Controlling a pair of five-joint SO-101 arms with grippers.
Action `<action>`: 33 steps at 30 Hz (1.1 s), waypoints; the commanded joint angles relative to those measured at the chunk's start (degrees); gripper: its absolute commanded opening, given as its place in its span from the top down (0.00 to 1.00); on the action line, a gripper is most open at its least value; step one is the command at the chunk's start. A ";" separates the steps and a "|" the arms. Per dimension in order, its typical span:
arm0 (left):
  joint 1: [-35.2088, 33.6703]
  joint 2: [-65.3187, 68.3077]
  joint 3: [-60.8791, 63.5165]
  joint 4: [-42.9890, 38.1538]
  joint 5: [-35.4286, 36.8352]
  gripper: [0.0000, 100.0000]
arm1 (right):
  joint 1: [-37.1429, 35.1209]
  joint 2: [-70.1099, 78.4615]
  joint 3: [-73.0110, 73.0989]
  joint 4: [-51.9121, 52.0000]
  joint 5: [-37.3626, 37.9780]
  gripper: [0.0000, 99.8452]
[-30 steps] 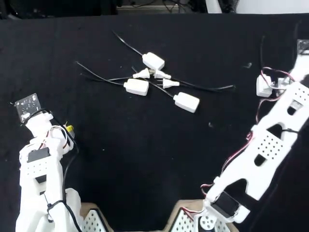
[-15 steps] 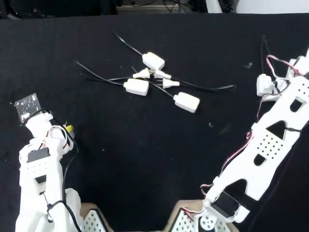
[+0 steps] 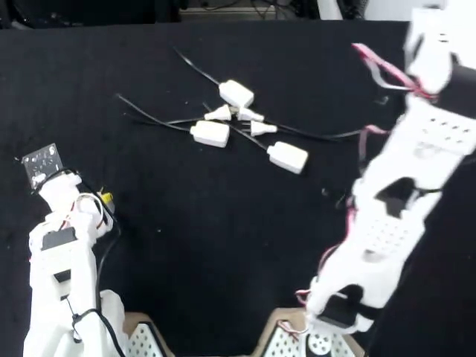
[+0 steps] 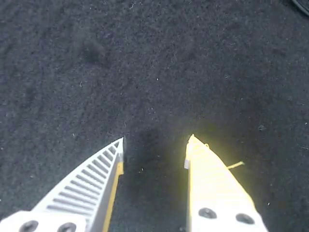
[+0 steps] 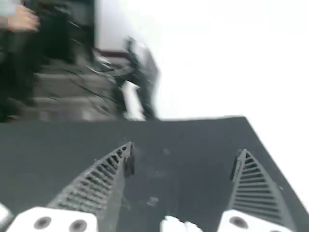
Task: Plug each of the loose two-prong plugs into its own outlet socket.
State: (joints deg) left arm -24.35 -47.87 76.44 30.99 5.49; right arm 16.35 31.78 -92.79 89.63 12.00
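Left jaws and right jaws stood spread, empty. The right arm (image 3: 387, 223) was blurred at three o'clock, tip cut off; plugs (image 3: 262, 128) and sockets (image 3: 210, 133) tangled near twelve.

The high camera is looking down over the black cloth-covered table (image 3: 223, 245). Beyond the white-and-yellow left pincer (image 4: 156, 140), its wrist camera is seeing that cloth close up — beyond the white ribbed right pincer (image 5: 185, 149), the table's edge.

White plugs (image 3: 262, 128) and sockets (image 3: 287, 157), seemingly unplugged, clustered
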 commanded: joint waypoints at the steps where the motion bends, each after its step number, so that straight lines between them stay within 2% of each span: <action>1: -0.13 -1.23 -1.10 0.09 0.44 0.79 | -8.88 -7.87 -1.89 3.43 -2.90 0.70; 7: -0.13 -1.23 -1.01 0.09 0.53 0.79 | -20.22 -6.20 1.10 10.46 -8.79 0.70; 12: -0.31 -1.23 -1.01 0.09 0.53 0.79 | -25.93 -2.86 7.60 11.43 -10.64 0.70; 18: -0.13 -1.23 -1.01 0.09 0.53 0.79 | -28.57 -5.41 24.22 11.60 -10.73 0.70; 24: -0.13 -1.23 -1.01 0.09 0.35 0.79 | -28.84 -17.54 46.11 11.08 -10.11 0.70; 28: -0.13 -1.14 -0.48 -1.58 0.35 0.79 | -28.84 -26.77 61.41 5.19 -8.70 0.71; 33: -0.04 -1.23 0.13 -2.37 0.26 0.79 | -28.57 -38.55 88.57 -11.43 -7.21 0.73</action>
State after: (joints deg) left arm -24.35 -47.87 77.14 29.49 5.49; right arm -11.43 1.80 -19.30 87.69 4.00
